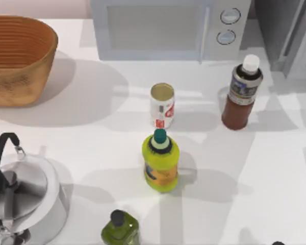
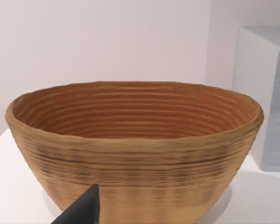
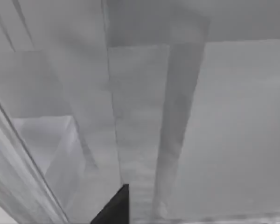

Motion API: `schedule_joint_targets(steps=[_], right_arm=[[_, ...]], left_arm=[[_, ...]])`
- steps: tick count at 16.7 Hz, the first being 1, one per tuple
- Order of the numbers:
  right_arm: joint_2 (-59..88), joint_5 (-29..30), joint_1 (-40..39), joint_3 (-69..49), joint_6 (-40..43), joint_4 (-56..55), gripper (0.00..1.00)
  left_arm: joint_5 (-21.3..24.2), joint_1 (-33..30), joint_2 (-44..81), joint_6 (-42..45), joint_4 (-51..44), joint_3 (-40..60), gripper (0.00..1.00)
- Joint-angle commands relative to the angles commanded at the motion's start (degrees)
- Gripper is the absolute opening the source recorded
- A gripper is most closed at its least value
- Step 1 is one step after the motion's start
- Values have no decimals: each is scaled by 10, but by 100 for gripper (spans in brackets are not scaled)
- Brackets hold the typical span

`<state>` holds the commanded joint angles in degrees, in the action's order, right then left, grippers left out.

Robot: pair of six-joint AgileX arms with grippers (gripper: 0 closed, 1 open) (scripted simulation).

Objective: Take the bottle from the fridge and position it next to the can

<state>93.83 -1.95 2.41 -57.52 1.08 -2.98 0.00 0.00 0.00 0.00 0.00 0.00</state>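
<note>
The reddish-brown bottle point(image 1: 241, 93) with a white cap stands upright on the white table point(image 1: 275, 168), near the back right and just in front of the grey fridge point(image 1: 288, 35). The small white can point(image 1: 162, 105) with red markings stands near the table's middle, well to the left of the bottle and apart from it. Neither gripper holds anything that I can see. A dark part of my left gripper point(image 2: 80, 211) faces the basket. A dark part of my right gripper point(image 3: 114, 207) is close to grey fridge panels point(image 3: 200, 116).
A yellow-green bottle point(image 1: 160, 162) stands just in front of the can, and a small olive bottle point(image 1: 120, 227) nearer the front edge. A wicker basket point(image 1: 15, 58) sits back left, a metal kettle point(image 1: 25, 201) front left, a white microwave point(image 1: 168, 28) at the back.
</note>
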Motion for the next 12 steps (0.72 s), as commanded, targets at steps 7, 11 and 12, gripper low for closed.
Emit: schedule_joint_targets(steps=[7, 11, 12], right_arm=[[138, 1, -2, -173, -2, 33, 100], [194, 4, -1, -246, -1, 50, 100], [198, 5, -1, -250, -1, 51, 100]], left_arm=[[0, 0, 0, 0, 0, 0, 100], [0, 0, 0, 0, 0, 0, 100], [0, 0, 0, 0, 0, 0, 100]])
